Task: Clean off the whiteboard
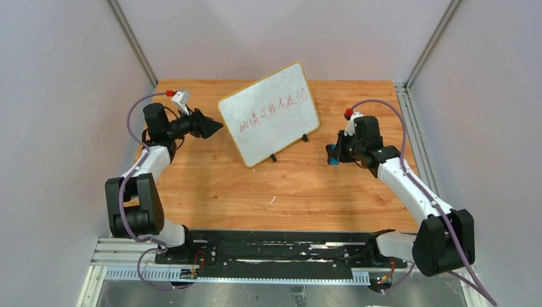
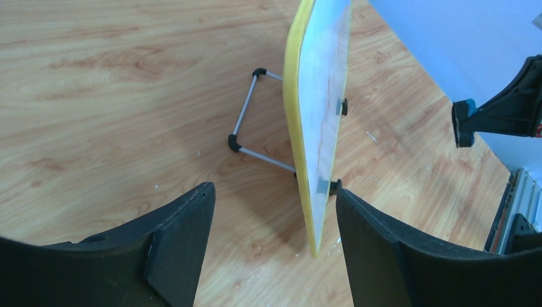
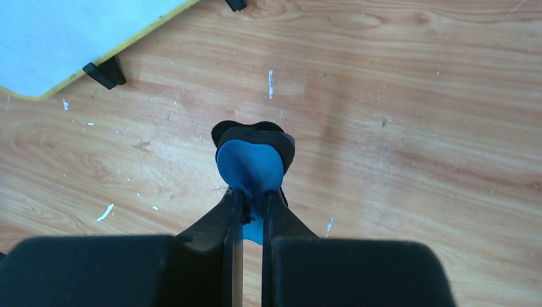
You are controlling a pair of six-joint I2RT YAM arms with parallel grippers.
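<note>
our left end effector [image 2: 275, 193] gaping wide beside the whiteboard [image 1: 268, 114], right end effector [image 3: 252, 197] pinching a blue eraser [image 3: 250, 165]

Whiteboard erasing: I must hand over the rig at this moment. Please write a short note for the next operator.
Left tool: open, at the left edge of the whiteboard, not closed on it.
Right tool: shut on the blue eraser, to the right of the board and apart from it.
Whiteboard: propped on its wire stand, far middle of the table.
Done: eraser is in the tool.
Left: the red writing is all there; wipe it off, probably steadying the board with the left tool.
</note>
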